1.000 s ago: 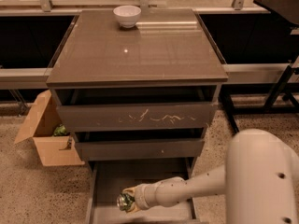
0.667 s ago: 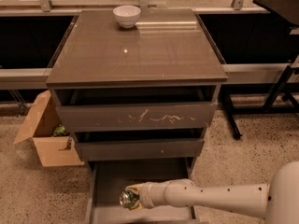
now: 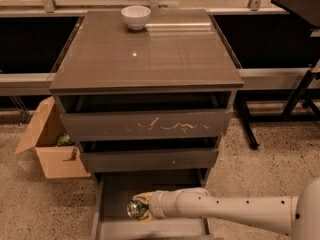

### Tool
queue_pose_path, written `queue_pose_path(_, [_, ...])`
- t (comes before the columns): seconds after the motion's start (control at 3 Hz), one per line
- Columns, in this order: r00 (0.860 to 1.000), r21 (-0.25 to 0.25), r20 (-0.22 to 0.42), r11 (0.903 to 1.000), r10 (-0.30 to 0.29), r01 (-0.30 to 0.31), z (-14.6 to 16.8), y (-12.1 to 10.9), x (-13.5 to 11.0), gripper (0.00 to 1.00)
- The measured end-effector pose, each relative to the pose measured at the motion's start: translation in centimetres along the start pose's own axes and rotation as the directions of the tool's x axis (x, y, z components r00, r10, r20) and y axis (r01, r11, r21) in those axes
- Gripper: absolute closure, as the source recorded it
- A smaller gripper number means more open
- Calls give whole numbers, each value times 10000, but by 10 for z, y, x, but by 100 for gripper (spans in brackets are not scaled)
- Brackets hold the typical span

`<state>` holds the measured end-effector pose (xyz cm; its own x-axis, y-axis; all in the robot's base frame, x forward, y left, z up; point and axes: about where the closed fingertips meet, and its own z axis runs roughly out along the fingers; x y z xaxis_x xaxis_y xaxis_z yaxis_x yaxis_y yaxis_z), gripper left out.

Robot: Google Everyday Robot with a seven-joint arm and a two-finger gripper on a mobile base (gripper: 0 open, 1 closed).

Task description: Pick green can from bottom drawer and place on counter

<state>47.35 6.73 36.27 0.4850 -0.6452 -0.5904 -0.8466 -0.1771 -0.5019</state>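
The bottom drawer [image 3: 117,186] is pulled open below the two upper drawers, with its flat grey floor showing. The green can [image 3: 136,208] is held up on its side over the drawer, one silver end facing left. My gripper [image 3: 141,207] reaches in from the right on a long white arm and is shut on the can, above the drawer floor. The counter [image 3: 150,54] is the glossy grey-brown cabinet top above.
A white bowl [image 3: 135,17] sits at the back of the counter. The top drawer front [image 3: 147,125] has white scratches. An open cardboard box [image 3: 50,144] stands on the speckled floor at the left. Black table legs [image 3: 295,101] stand at the right.
The arm has stretched out longer and lower across the frame. The gripper and can have risen a little over the drawer.
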Motion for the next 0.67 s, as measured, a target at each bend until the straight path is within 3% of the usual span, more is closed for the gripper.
queue_pose_path(0.33, [9951,677,240,9933,-954,936,-41,-46,-13,100])
queue_pose_path(0.67, [9859,1112,293,9807,-1648,1606,-75,-76,-18,100])
